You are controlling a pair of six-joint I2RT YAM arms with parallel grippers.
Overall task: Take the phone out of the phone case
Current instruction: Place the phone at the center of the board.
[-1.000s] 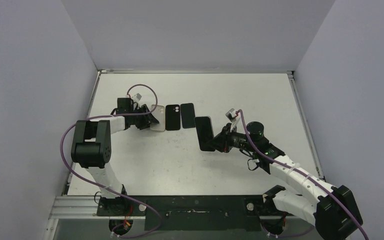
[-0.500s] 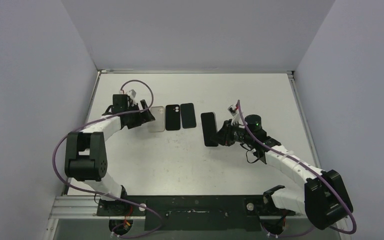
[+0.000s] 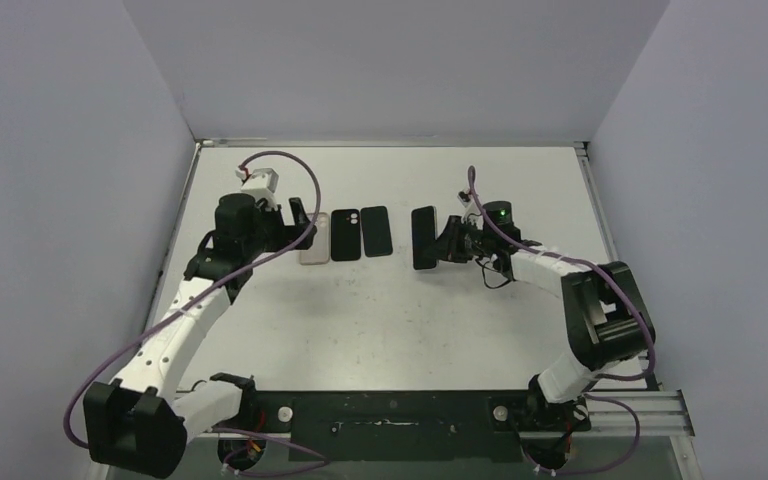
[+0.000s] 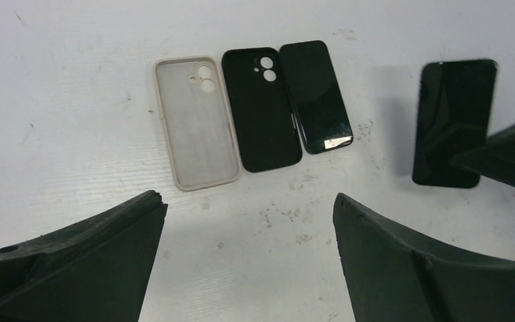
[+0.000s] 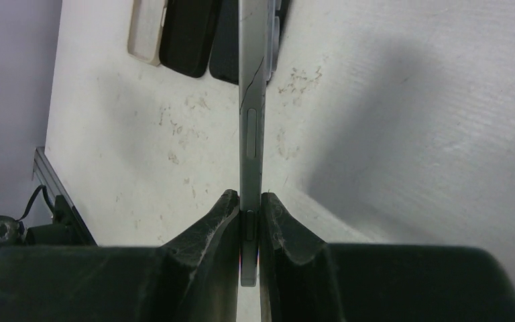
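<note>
The black phone with a pale metal edge (image 5: 251, 100) is pinched by one short end between the closed fingers of the right gripper (image 5: 249, 208). It hangs above the surface, out of any case, and throws a shadow onto the surface beside it. From above, this phone (image 3: 423, 238) sits right of centre with the right gripper (image 3: 442, 241) just to the right of it. The empty beige phone case (image 4: 196, 122) lies hollow side up at the left end of a row. It is apart from the left gripper (image 4: 248, 200), whose fingers stand wide open with nothing between them.

A second ago the left gripper was down on the beige phone case; it has since let go and drawn back, leaving the case flat in much the same spot. The right arm has carried its phone up from nearer the table's middle to a place level with the row.

Touching the beige case is a black phone case (image 4: 260, 107), also hollow side up, then a second black phone (image 4: 315, 95) against that.

The white table (image 3: 380, 320) is scuffed with small dark marks. Pale grey walls (image 3: 380, 70) close three sides, and a metal rail (image 3: 150, 415) runs along the near edge.
</note>
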